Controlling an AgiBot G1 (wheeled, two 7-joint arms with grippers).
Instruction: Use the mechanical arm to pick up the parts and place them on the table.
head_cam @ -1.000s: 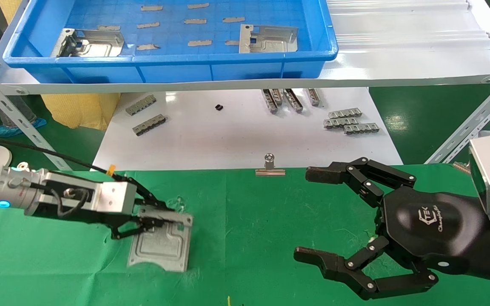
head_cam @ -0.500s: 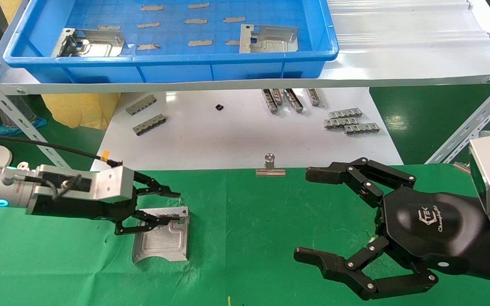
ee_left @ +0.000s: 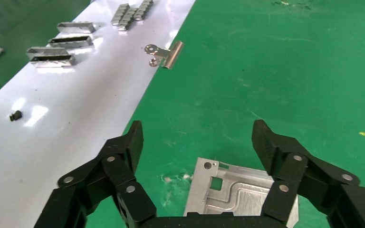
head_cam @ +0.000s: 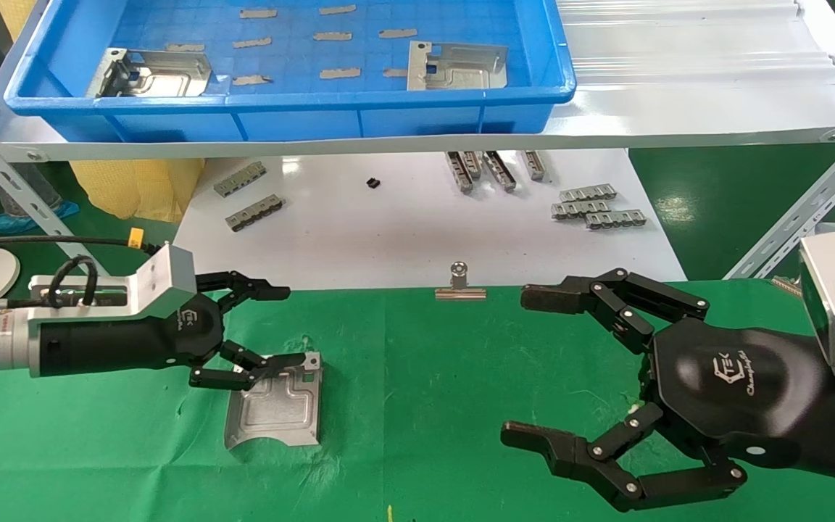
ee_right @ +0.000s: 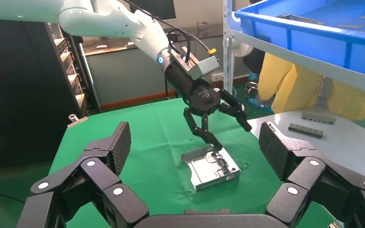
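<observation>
One silver part (head_cam: 272, 409) lies flat on the green-cloth table (head_cam: 425, 362), left of centre. My left gripper (head_cam: 291, 326) is open and empty just behind it. Its lower finger (head_cam: 272, 362) hangs at the part's far edge; I cannot tell whether it touches. The left wrist view shows the part (ee_left: 240, 194) between and below the spread fingers of the gripper (ee_left: 198, 135). My right gripper (head_cam: 519, 366) is open and empty over the right of the cloth, and it faces the part (ee_right: 211, 167). Two more parts (head_cam: 153, 72) (head_cam: 457, 65) lie in the blue bin (head_cam: 280, 116).
The bin stands on a pale metal shelf (head_cam: 678, 109) at the back. Below it is a glossy white board (head_cam: 403, 239) with grey slotted strips (head_cam: 595, 206) (head_cam: 247, 196). A silver binder clip (head_cam: 459, 284) sits on the cloth's far edge. Shelf legs (head_cam: 802, 217) slant at both sides.
My left gripper has let go of the part, opened, and drawn back and up to the left. The part now lies flat on the cloth. The right arm has not moved.
</observation>
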